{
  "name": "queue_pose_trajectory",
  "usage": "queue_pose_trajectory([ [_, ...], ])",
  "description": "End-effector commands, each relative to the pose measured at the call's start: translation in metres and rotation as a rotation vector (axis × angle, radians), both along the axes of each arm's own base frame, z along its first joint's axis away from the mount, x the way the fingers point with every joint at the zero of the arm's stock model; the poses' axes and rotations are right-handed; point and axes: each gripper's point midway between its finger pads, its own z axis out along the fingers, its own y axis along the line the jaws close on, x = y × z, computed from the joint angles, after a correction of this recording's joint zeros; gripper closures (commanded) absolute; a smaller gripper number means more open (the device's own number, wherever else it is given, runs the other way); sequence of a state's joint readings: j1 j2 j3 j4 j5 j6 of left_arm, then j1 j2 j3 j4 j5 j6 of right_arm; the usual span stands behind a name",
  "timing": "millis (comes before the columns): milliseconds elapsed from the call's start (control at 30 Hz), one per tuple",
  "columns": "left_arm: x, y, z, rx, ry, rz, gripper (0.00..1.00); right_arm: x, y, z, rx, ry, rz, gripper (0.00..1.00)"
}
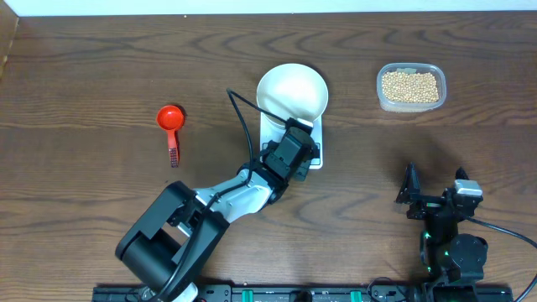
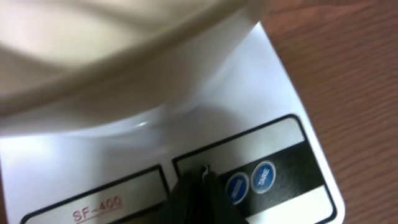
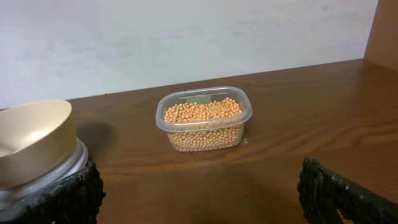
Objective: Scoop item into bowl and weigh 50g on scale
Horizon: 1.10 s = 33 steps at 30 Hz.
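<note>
Trouble nearest the bench's front edge is slight: the right end effector (image 1: 435, 186) sits toward the front right corner with its fingers spread wide and nothing between them. Further in, the left end effector (image 2: 202, 186) is pressed together to a single tip, holding nothing. It pokes at the front panel of the scale (image 2: 273, 99), just beside the two round buttons (image 2: 237, 186); whether it touches one cannot be told. A tip that lands off the button, or on the wrong one, would likely leave the scale unzeroed or in another unit. Any weight leaning on the platform during zeroing would spoil the target reading. A hard push could also slide the scale toward the far edge. The white bowl (image 1: 292, 92) stands empty on the scale, its side looming close above the panel, so a rising wrist could knock it. Toward the left edge lies the red scoop (image 1: 171, 119), well apart from the beans (image 1: 410, 86). These fill the clear tub (image 1: 379, 88) near the far right corner, and round beans carried that far may roll off.
</note>
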<state>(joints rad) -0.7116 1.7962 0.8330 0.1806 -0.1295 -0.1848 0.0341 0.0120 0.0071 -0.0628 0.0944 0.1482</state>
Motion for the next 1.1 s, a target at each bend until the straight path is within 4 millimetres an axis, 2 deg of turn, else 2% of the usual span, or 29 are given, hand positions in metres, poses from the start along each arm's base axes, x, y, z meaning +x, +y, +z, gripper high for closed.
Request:
queue_pose_trajectory([
  [0, -0.005, 0.004, -0.023, 0.034, 0.052, -0.008, 0.93, 0.0, 0.001, 0.0, -0.008, -0.003, 0.004, 0.01],
  [267, -0.006, 0.004, -0.025, 0.039, 0.058, -0.008, 0.93, 0.0, 0.001, 0.0, -0.008, -0.003, 0.005, 0.01],
  [567, -0.018, 0.013, -0.035, 0.082, 0.114, -0.01, 0.93, 0.0, 0.001, 0.0, -0.008, -0.003, 0.005, 0.01],
  [1067, -0.028, 0.016, -0.045, 0.083, 0.162, -0.014, 0.93, 0.0, 0.001, 0.0, -0.008, -0.003, 0.005, 0.01],
])
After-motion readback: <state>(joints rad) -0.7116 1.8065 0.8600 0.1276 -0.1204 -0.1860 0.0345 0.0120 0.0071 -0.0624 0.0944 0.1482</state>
